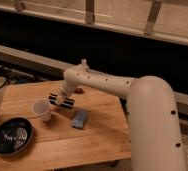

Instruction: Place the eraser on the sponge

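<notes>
Eraser [61,99]: not on the sponge [79,119] at this moment, but apart from it. The dark striped bar is part of the gripper. Gripper [65,93] pointing down at the end of the white arm [107,85]. Cannot tell the opening of the gripper, nor whether holding the eraser or only poised at it. Cannot tell either whether resting on the wood or hanging above. Fits therefore a grasp in the making, or equally an eraser already gripped and ready for carrying. Task not fulfilled as laid out now. Left to do in any case, as a judgement: bringing the eraser over the blue-grey pad, sitting free nearer the front and a little to the right, and setting it down on top. Also on the table: a small red thing [78,90] just beside the gripper, and a black bowl [11,136] at the front left.
</notes>
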Available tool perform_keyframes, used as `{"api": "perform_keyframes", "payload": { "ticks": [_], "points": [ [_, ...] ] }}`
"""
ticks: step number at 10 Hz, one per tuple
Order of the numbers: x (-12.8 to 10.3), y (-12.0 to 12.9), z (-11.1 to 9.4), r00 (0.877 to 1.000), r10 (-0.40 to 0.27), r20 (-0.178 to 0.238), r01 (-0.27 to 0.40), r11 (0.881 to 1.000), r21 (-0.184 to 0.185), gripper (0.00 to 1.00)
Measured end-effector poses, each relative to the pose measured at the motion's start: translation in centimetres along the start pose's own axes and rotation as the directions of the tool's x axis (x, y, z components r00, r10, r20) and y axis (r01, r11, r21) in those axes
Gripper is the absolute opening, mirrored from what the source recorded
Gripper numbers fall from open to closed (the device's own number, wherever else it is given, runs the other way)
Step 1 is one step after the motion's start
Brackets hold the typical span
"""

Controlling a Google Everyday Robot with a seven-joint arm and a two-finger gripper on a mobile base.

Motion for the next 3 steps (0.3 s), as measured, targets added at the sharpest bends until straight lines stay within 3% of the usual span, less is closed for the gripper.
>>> {"api": "perform_keyframes", "payload": {
  "ticks": [3],
  "points": [
    [0.6, -0.2, -2.6, 1.000, 0.017, 0.019, -0.018, 0.999, 0.040, 0.00]
  ]
}}
